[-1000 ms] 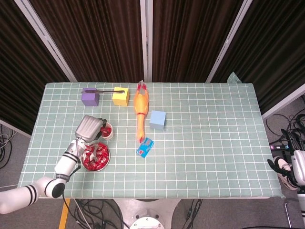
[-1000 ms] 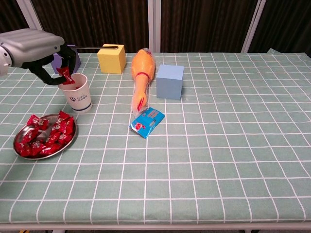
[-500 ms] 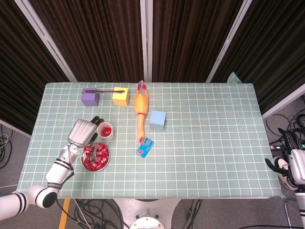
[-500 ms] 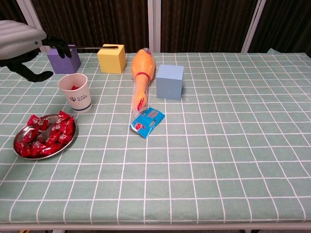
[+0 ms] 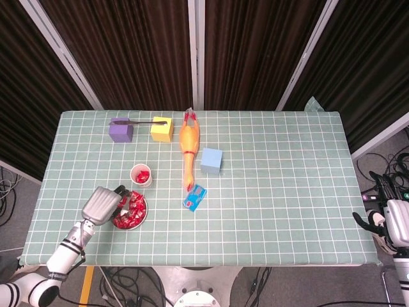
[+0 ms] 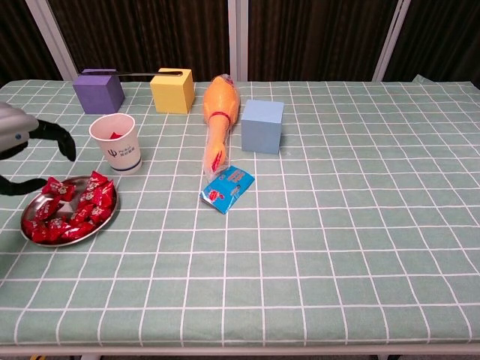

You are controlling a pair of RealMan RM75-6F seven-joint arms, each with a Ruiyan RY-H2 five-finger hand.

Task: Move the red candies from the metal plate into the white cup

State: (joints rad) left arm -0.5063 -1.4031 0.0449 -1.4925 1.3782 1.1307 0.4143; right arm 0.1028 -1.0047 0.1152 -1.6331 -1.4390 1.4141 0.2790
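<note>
The left hand (image 5: pixel 102 204) is seen at the left rim of the metal plate (image 5: pixel 142 219), its dark fingers (image 6: pixel 58 136) spread apart and nothing held in them. The red candies (image 6: pixel 71 210) are heaped on the plate, and the white cup (image 5: pixel 141 175), just beyond it, already holds some red candy. The right hand (image 5: pixel 395 229) is seen off the table's right edge; its grip cannot be told.

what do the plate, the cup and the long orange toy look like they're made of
The plate looks like polished metal: silvery rim with a sheen. The cup looks like matte white paper or thin plastic with a small dark logo; which one is unclear. The orange toy appears to be smooth, slightly glossy rubber or vinyl, like a rubber chicken.
</note>
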